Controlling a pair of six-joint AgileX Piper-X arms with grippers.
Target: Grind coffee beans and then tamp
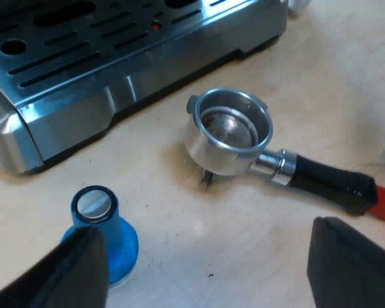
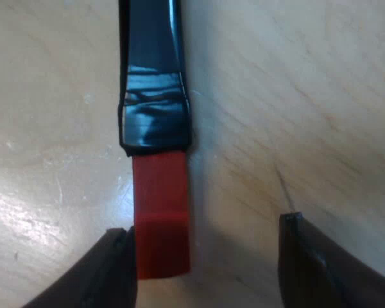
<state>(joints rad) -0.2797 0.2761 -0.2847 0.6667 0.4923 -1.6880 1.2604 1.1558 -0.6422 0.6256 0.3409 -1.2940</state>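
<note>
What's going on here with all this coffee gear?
The metal holder lies loose on the table beside the espresso machine, with no grounds visible in it. The right gripper is open around the handle's red end, not yet clamped on it. The left gripper, also open, hovers over the table by the upright blue tamper.

The tamper (image 1: 106, 237) is blue. The holder (image 1: 228, 135) is silver, its handle (image 1: 324, 181) black ending in red. The machine (image 1: 115, 64) is grey steel, the bench (image 1: 308, 77) pale wood grain.
</note>
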